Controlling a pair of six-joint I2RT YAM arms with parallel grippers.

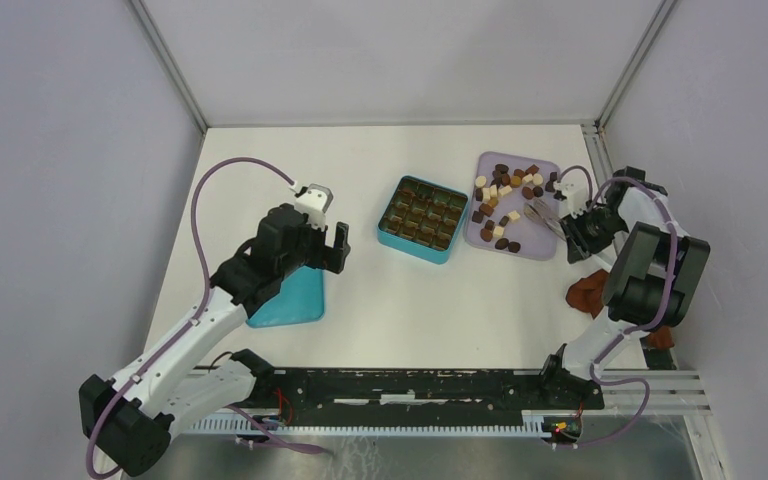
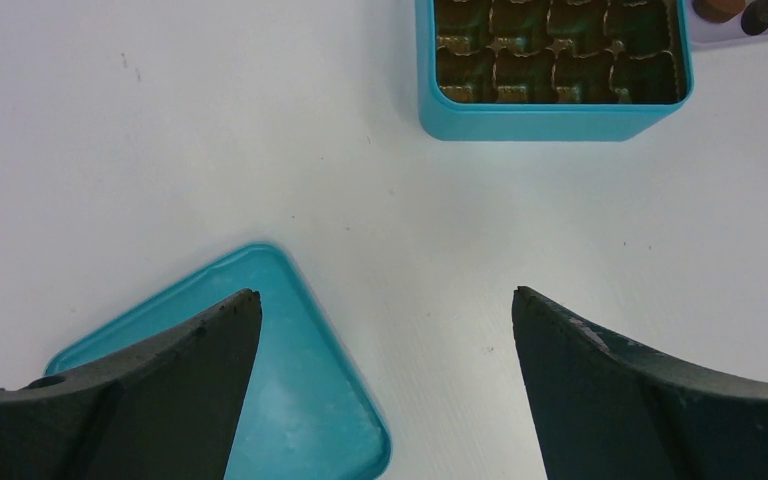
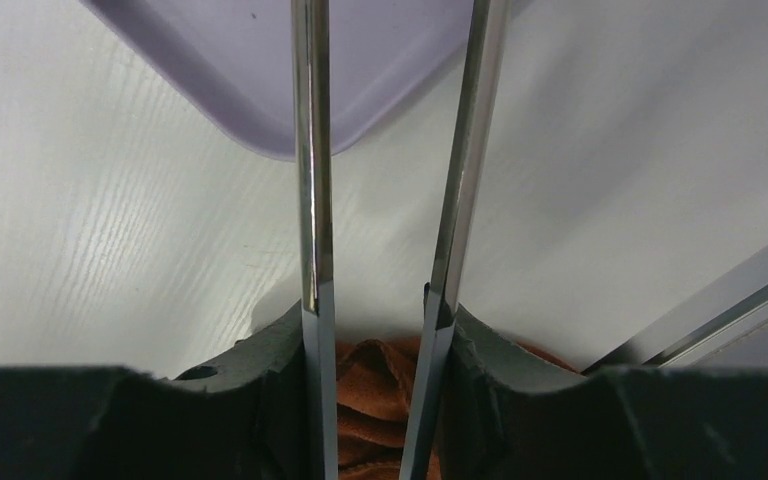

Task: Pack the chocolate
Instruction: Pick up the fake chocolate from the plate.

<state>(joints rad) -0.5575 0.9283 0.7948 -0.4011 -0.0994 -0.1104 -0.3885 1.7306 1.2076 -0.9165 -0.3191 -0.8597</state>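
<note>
The chocolate (image 1: 505, 195) lies as many small dark, brown and cream pieces on a lavender tray (image 1: 538, 242). A few pieces show at the top right corner (image 2: 750, 12) in the left wrist view. The teal box (image 1: 410, 245), with a brown compartment insert, stands left of the tray, and the compartments that show (image 2: 555, 120) look empty. My right gripper (image 1: 575, 225) (image 3: 375, 312) is shut on metal tongs (image 3: 311, 150), whose arms reach over the tray's corner (image 3: 380, 60). My left gripper (image 1: 328, 248) (image 2: 384, 294) hangs open over the table, holding nothing.
The teal lid (image 1: 295, 300) (image 2: 300, 400) lies flat under my left gripper's left finger. A reddish-brown cloth (image 1: 590, 295) (image 3: 370, 400) is bunched beneath my right gripper near the right table edge. Metal frame posts border the table's far corners.
</note>
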